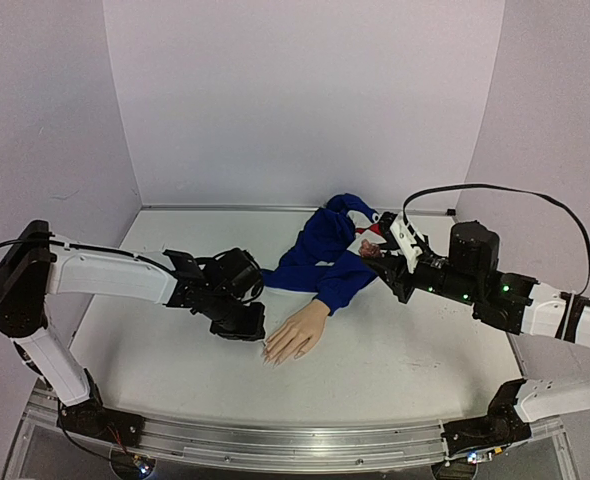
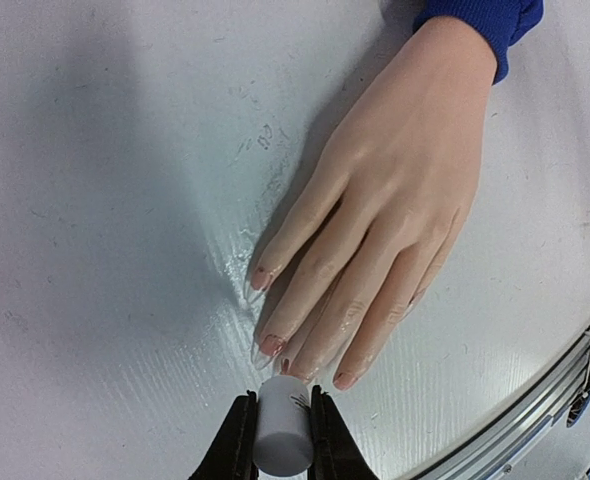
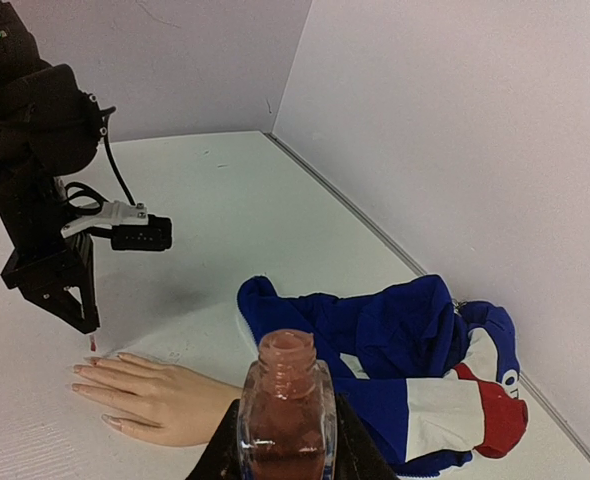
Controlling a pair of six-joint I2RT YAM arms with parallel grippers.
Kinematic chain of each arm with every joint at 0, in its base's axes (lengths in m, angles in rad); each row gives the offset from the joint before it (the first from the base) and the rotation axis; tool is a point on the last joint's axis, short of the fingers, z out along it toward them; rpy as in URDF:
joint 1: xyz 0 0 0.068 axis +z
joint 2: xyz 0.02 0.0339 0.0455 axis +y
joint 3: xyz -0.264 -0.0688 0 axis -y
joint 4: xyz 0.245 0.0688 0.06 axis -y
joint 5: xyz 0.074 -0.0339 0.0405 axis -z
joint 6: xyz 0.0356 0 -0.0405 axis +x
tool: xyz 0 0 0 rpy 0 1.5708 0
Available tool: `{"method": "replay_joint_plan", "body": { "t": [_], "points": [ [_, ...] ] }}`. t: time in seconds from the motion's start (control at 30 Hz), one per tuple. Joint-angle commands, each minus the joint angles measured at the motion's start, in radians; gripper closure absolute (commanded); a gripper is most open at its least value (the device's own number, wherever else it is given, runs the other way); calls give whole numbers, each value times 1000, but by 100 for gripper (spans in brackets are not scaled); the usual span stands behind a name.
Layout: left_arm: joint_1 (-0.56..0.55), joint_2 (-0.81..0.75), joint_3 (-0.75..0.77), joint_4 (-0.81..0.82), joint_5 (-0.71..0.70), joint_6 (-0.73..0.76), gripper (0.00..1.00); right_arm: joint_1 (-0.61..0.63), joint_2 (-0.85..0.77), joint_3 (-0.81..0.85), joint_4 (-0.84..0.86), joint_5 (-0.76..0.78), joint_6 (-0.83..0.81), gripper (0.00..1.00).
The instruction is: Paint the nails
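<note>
White table (image 1: 395, 360): the nails (image 2: 273, 345) tip the mannequin hand (image 2: 375, 220), just beyond the left gripper (image 2: 282, 410) pinching the cap (image 2: 280, 445). Its brush (image 3: 92, 343) seems barely off them; stroke lightly, lengthwise, while the right gripper (image 3: 286, 450) clamps the bottle (image 3: 286, 395).

A robotics lab cell is indicated: a white tabletop (image 1: 405, 360) is enclosed on three sides by plain pale panels (image 1: 295, 100), and a cabled left arm (image 1: 105, 272) and right arm (image 1: 545, 310) are mounted on a metal rail (image 1: 275, 445).
</note>
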Motion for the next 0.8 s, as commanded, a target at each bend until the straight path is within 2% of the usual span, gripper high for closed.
{"method": "replay_joint_plan", "body": {
  "t": [0.0, 0.77],
  "points": [
    [-4, 18, 55, 34, 5, 34, 100, -6, -17, 11, 72, -4, 10, 100],
    [6, 70, 85, -16, 15, 21, 100, -6, -18, 13, 72, -2, 9, 100]
  ]
}}
